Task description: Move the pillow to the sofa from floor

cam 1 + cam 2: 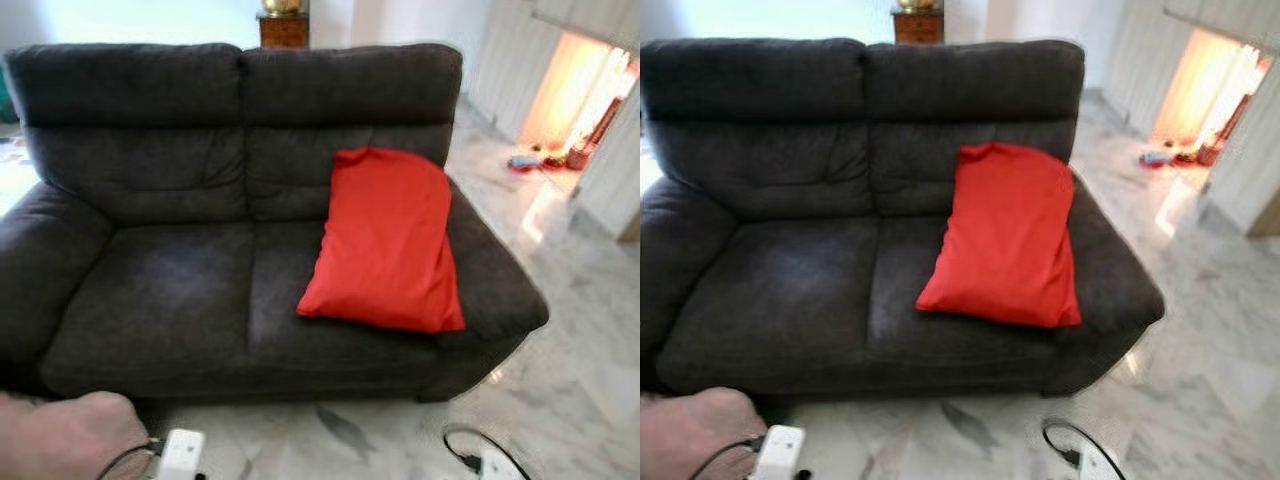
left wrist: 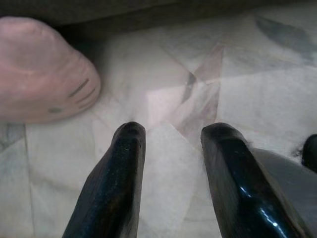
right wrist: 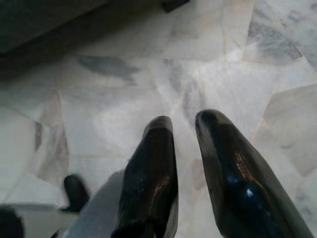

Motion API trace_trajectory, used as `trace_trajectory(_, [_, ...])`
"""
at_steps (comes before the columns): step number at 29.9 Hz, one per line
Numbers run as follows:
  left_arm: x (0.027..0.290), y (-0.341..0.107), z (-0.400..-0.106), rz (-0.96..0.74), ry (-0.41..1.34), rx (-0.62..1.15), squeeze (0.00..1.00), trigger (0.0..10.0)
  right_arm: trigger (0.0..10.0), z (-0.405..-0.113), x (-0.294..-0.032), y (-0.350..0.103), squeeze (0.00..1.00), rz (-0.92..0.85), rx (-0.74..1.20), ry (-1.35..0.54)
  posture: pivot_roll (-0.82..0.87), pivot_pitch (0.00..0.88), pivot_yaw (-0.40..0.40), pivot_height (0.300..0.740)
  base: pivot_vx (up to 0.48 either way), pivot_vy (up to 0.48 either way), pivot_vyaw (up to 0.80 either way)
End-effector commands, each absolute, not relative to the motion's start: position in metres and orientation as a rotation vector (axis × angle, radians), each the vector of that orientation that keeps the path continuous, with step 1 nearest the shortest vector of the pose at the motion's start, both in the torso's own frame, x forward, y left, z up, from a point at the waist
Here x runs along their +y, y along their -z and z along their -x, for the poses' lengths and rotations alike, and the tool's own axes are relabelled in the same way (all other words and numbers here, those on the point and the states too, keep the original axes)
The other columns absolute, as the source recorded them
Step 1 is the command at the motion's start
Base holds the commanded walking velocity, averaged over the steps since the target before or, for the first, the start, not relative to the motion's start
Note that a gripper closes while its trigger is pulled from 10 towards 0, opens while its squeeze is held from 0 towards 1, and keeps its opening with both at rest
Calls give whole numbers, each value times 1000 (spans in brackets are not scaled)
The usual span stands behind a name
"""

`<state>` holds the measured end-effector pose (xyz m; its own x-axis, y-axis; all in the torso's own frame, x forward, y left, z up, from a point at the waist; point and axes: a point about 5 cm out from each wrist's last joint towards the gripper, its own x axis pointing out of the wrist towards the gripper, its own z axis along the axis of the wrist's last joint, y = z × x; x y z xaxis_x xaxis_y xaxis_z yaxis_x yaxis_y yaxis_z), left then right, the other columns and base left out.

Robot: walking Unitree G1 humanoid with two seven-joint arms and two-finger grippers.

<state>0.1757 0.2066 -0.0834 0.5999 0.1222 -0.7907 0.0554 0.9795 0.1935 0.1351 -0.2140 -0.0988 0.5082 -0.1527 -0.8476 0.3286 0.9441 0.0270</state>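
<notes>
Closest to the camera, at the lower edge of the head views, is a pink rounded object (image 1: 70, 435) beside a white device (image 1: 182, 455) with a black cable, on the robot's left side. Another white part with a black cable (image 1: 480, 455) sits on the robot's right side.

Both grippers hang low above the marble floor (image 1: 580, 360). Seen from its wrist, the left gripper (image 2: 171, 136) is released, its two black fingers (image 2: 116, 183) apart with bare floor between them; a pink rounded shape (image 2: 39, 69) is near it, beyond the fingertips. From its own wrist, the right gripper (image 3: 185, 124) is also released and grasps nothing, with a narrow gap between its fingers.

Well ahead of both grippers, the red pillow (image 1: 388, 240) is on the dark grey sofa (image 1: 150, 290). It lies on the seat, leaning against the backrest, beside the armrest on the robot's right.
</notes>
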Motion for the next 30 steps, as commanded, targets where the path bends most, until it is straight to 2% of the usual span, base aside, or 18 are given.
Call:
trace_trajectory(1, [216, 83, -173, -234, -51, 939, 0, 10000, 10000, -144, -208, 97, 0, -200, 976, 271, 4, 0, -30, 740, 0, 371, 0])
trace_trajectory(23, [216, 83, -173, -236, -47, 945, 0, 10000, 10000, -145, -207, 96, 0, -195, 975, 257, 6, 0, -30, 740, 0, 369, 0])
trace_trajectory(30, [211, 83, -175, -237, -41, 937, 0, 10000, 10000, -146, -206, 96, 0, -192, 968, 242, 7, 0, -29, 740, 0, 366, 738])
